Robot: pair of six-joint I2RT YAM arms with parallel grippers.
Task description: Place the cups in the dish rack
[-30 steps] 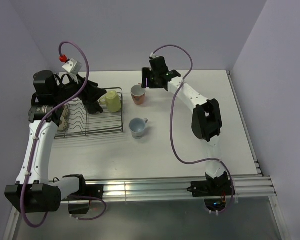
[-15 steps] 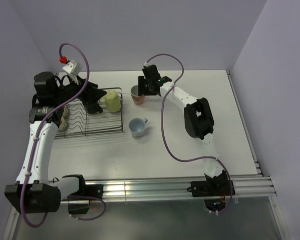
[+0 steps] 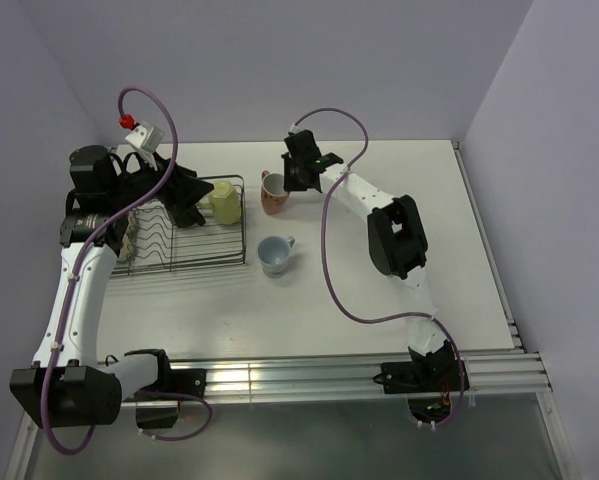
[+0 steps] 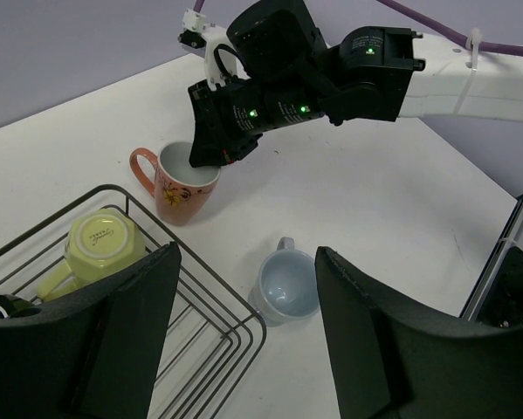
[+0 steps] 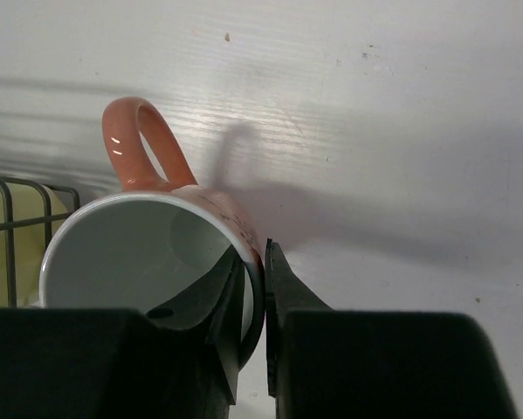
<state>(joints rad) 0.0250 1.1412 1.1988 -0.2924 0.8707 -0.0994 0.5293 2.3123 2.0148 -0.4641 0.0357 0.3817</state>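
The pink patterned cup (image 3: 272, 194) stands upright just right of the dish rack (image 3: 184, 255). My right gripper (image 5: 254, 262) is shut on its rim, one finger inside and one outside, on the side away from the handle. A pale yellow mug (image 4: 99, 249) lies upside down in the rack's right end. The light blue mug (image 4: 287, 284) stands upright on the table in front of the pink cup (image 4: 184, 179). My left gripper (image 4: 248, 323) hovers open over the rack's right corner, holding nothing. In the top view it (image 3: 186, 198) sits beside the yellow mug (image 3: 222, 201).
A pale object (image 3: 129, 238) lies at the rack's left end, partly hidden by my left arm. The right arm (image 4: 453, 74) stretches across the table to the right of the cups. Purple walls close in the back and sides. A metal rail (image 3: 309, 375) runs along the near edge.
My right gripper moved down onto the pink cup and closed on its rim. The left arm and the other cups stayed put.
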